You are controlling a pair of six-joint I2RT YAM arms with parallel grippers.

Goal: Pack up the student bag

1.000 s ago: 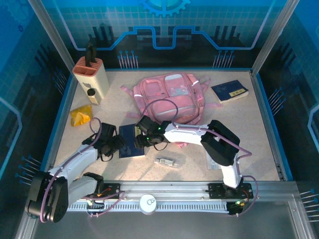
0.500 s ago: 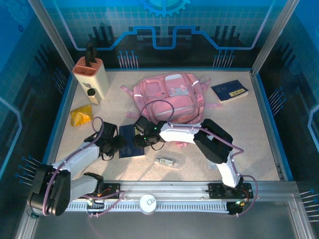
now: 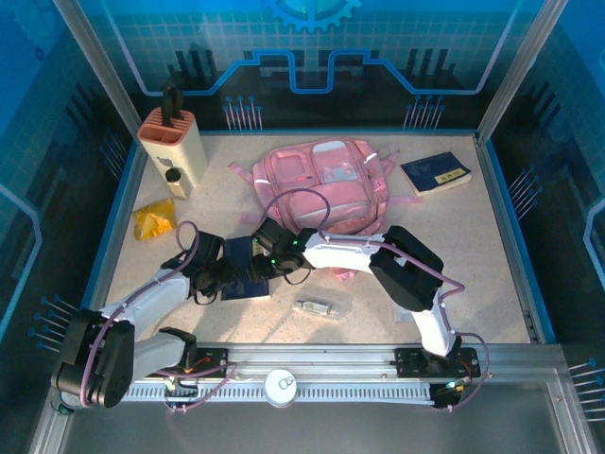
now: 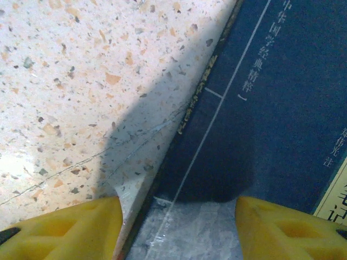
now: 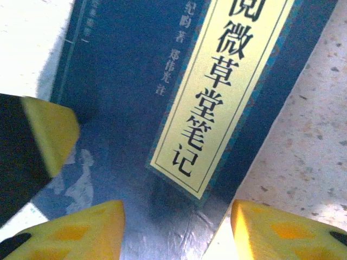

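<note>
The student bag (image 3: 326, 184), pink with clear front windows, lies flat at the back middle of the table. In front of it a dark blue book (image 3: 248, 272) lies on the table between both grippers. My left gripper (image 3: 221, 276) is at the book's left edge. In the left wrist view its yellow fingers (image 4: 59, 227) stand apart, one over the bare table and one over the book (image 4: 271, 108). My right gripper (image 3: 270, 259) hovers low over the book's right part. It is open astride the corner below the yellow title label (image 5: 217, 92).
A beige holder with an orange-red top (image 3: 173, 151) stands at the back left, with a yellow packet (image 3: 153, 219) in front of it. A second blue book (image 3: 435, 173) lies at the back right. A small clear packet (image 3: 317, 306) lies near the front rail.
My right gripper has moved slightly left over the book, its arm following. The left gripper and the book have shifted only slightly.
</note>
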